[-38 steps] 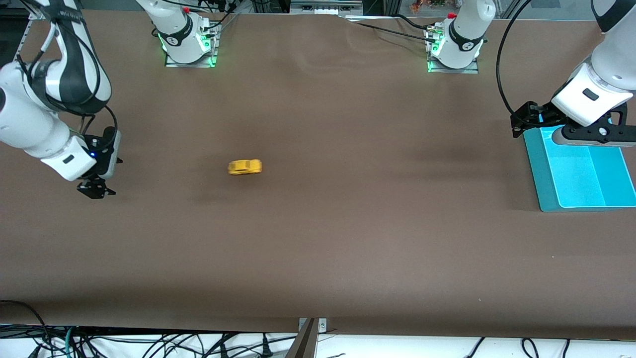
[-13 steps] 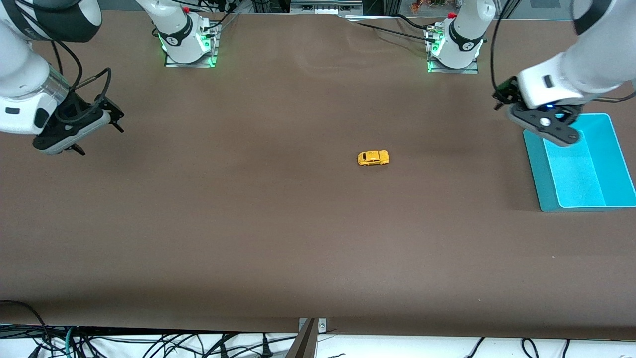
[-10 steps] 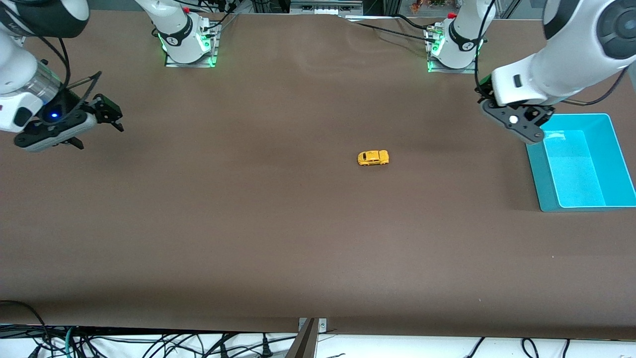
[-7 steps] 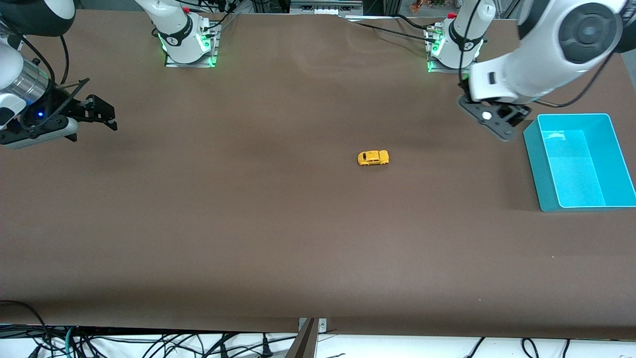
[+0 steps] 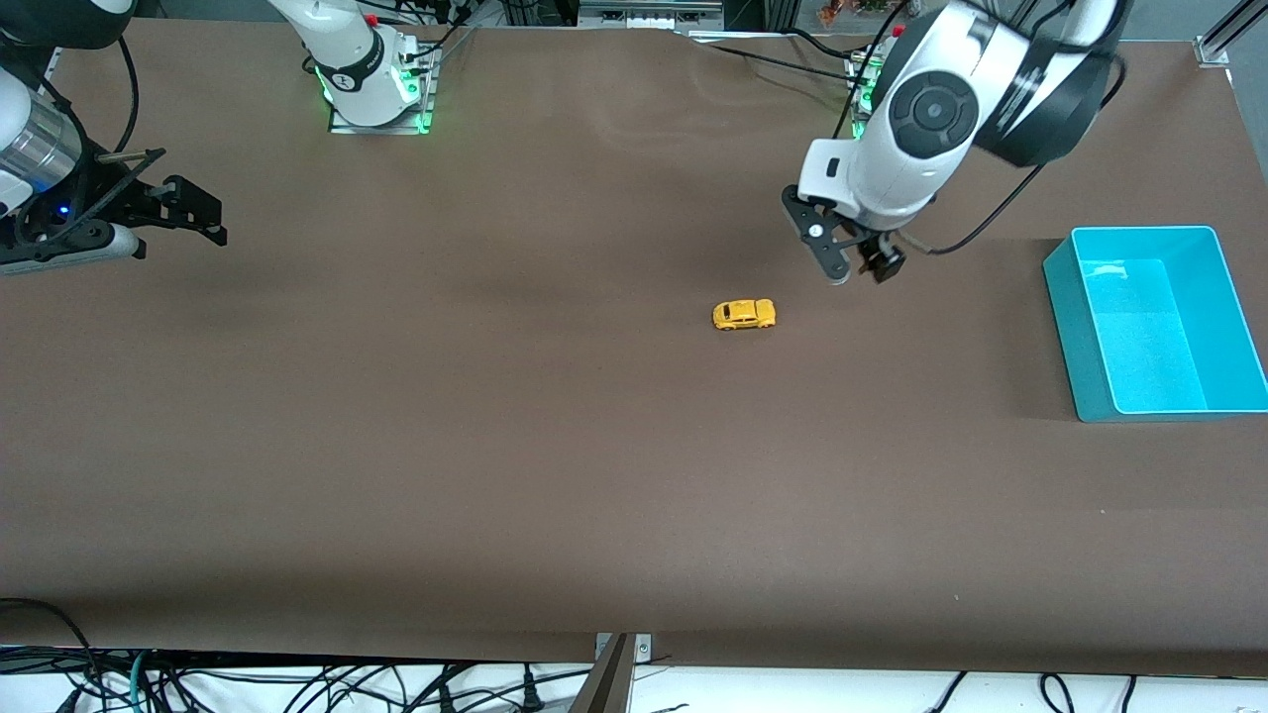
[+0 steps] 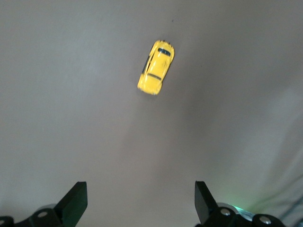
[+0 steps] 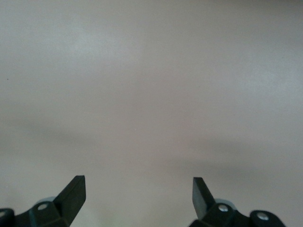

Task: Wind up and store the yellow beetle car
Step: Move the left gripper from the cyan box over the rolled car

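The yellow beetle car (image 5: 744, 315) stands on its wheels on the brown table, about midway along it; in the left wrist view the car (image 6: 156, 73) lies ahead of the fingers, clear of them. My left gripper (image 5: 860, 272) hangs open over bare table between the car and the bin, with nothing between its fingers (image 6: 75, 203). My right gripper (image 5: 210, 216) is open and empty over the table at the right arm's end, well away from the car. Its wrist view shows only its open gripper (image 7: 138, 194) and bare table.
A teal bin (image 5: 1060, 317) with nothing in it sits at the left arm's end of the table. The two arm bases (image 5: 374, 74) stand along the table's edge farthest from the front camera. Cables hang below the table's near edge.
The car rolled from the right arm's side to the middle and stopped. My left arm swung from over the bin toward the car. My right gripper drew back and turned.
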{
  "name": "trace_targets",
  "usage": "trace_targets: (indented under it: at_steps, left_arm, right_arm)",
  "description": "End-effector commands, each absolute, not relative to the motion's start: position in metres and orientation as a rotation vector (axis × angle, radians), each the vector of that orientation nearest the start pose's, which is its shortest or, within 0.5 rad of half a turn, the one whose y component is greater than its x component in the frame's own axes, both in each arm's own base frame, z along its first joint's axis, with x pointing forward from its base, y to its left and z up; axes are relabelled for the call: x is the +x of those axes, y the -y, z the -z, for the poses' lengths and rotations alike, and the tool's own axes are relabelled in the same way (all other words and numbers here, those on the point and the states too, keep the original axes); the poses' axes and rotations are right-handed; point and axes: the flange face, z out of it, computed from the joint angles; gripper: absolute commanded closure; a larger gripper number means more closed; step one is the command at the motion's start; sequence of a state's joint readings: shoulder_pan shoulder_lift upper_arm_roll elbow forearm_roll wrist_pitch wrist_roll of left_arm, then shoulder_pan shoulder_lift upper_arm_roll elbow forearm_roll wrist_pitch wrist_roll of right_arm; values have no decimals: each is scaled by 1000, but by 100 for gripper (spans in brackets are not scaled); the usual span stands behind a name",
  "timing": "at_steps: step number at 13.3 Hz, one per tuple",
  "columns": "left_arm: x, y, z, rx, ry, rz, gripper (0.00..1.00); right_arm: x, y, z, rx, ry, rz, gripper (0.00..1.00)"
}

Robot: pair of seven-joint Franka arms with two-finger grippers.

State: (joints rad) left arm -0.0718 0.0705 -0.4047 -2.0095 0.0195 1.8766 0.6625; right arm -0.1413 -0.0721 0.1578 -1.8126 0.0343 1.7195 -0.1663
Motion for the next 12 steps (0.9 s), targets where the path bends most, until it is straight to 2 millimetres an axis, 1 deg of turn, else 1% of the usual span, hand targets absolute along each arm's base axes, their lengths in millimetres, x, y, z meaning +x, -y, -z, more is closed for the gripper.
trace_targets:
  at_steps: [1,2,3,4,5,6,7,8,9,10,11,12]
  left_arm:
    - [476,246,-371,-2562,-1901,-234,0]
    - [469,255,-361,-2542,-1925,-205,0]
    - [463,256,-345,-2538,-1933,-180,0]
    - [455,261,-332,-2523,-1951,-143,0]
    - [449,273,-320,-2504,-1986,-104,0]
    - [449,283,-306,-2490,-2016,-87,0]
    - [450,293,-292,-2508,-2020,-31,0]
    - [447,307,-278,-2520,-2016,7,0]
    - [442,318,-265,-2548,-1979,10,0]
    - [442,321,-257,-2533,-1956,32,0]
    - [442,321,-242,-2525,-1955,28,0]
    - [440,326,-230,-2540,-1947,30,0]
  right_arm:
    - [537,-17,-566,-3096,254,-45,0]
    - [539,-17,-565,-3097,252,-45,0]
    - [540,-15,-564,-3099,248,-48,0]
    - [542,-14,-563,-3100,249,-50,0]
    - [543,-15,-566,-3102,242,-46,0]
    - [542,-14,-566,-3104,236,-58,0]
    - [543,-12,-566,-3103,236,-55,0]
    - [543,-11,-565,-3105,232,-60,0]
    - [542,-11,-566,-3117,242,-71,0]
    - [541,-12,-565,-3124,252,-92,0]
    - [541,-13,-564,-3124,252,-92,0]
    - [541,-14,-565,-3125,255,-89,0]
